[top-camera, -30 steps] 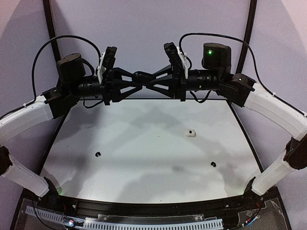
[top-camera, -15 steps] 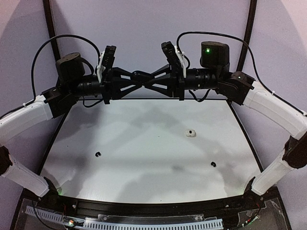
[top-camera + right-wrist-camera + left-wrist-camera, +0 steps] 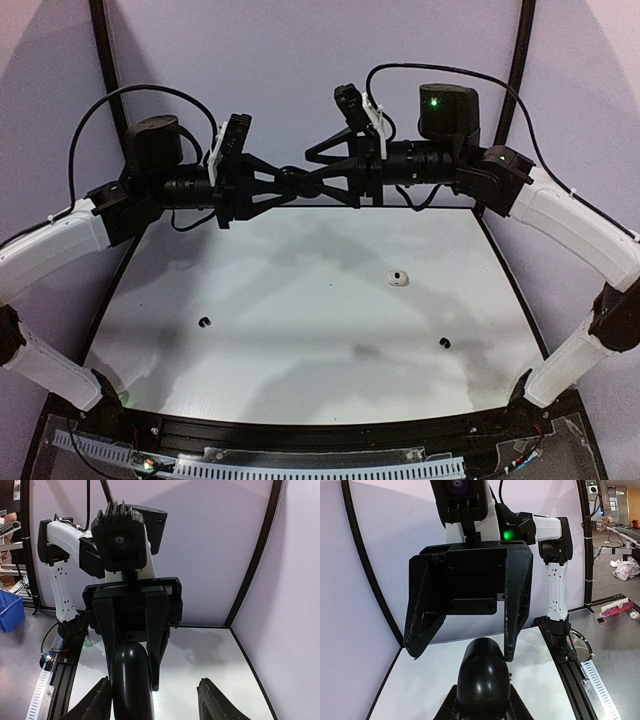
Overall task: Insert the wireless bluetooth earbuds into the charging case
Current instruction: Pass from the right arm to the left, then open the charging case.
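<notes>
A glossy black egg-shaped charging case (image 3: 482,677) is hanging in mid-air at the upper middle of the top view, high above the white bench (image 3: 300,250). The left jaws are gripping it narrowly at its base, so in the left wrist view it is filling the bottom centre of the frame. The right jaws are standing wide. In the right wrist view their two tips are sitting far apart at the bottom left and bottom right, with the case rising between them and touching the left one. No seam or opened lid is showing on the case, so I cannot tell whether it is shut.

Two tiny black rounded earbuds are lying on the bench well below. One black earbud (image 3: 205,322) is at the lower left of the top view and the other black earbud (image 3: 444,342) is at the lower right, well apart from each other. A small white object with a dark spot (image 3: 398,278) is resting right of centre, too small to tell whether it is an earbud or a case.

The step in hand looks like a hand-over of the case between the arms, with the left side now carrying it. No earbud is in the case yet, so the task is looking early. The next move probably calls for the right jaws to draw back clear of the case. The case then needs to be brought down and opened where an earbud can be picked up and seated.
</notes>
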Robot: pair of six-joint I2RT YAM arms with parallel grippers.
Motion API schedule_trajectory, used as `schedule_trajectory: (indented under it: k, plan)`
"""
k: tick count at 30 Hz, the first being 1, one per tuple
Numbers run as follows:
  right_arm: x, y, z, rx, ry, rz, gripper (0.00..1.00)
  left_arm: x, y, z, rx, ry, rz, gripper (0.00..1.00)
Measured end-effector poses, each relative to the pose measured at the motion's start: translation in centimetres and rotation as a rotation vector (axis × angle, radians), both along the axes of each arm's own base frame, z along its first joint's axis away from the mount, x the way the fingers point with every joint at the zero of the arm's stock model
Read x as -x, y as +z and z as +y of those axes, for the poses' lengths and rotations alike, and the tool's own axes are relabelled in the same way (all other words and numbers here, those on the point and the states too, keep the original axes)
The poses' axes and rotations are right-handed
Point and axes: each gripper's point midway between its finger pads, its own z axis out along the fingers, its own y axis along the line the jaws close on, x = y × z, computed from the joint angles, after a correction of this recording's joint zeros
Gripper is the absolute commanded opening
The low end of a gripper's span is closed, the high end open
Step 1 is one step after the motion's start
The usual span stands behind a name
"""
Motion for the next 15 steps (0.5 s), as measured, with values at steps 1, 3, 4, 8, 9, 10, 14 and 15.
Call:
schedule_trajectory:
  k: [1,3,4,8,9,10,14,15]
  plan:
    - [-0.11,-0.02,-0.02,0.001,-0.007,0.000,0.57,0.01,-0.04,0.00,-0.002,-0.001,-0.004,0.01]
    - [-0.30,-0.26,-0.02,0.011,-0.018,0.003,0.57,0.03,-0.20,0.00,-0.007,-0.002,-0.003,0.01]
    - [-0.32,-0.32,-0.01,0.013,-0.020,0.004,0.57,0.03,-0.27,0.01,-0.010,-0.001,0.000,0.01]
    - [-0.60,-0.65,0.11,0.029,-0.032,0.009,0.57,-0.06,-0.50,0.06,-0.018,0.002,0.020,0.01]
    - [-0.66,-0.67,0.15,0.031,-0.035,0.007,0.57,-0.10,-0.51,0.08,-0.018,0.004,0.026,0.01]
    - [-0.72,-0.69,0.19,0.034,-0.038,0.001,0.57,-0.08,-0.45,0.09,-0.017,0.004,0.041,0.01]
    - [-0.77,-0.87,0.30,0.039,-0.034,-0.013,0.58,-0.01,0.19,-0.02,-0.010,-0.005,0.095,0.01]
    - [-0.78,-0.86,0.30,0.039,-0.034,-0.017,0.58,0.08,0.41,-0.04,-0.006,-0.012,0.110,0.01]
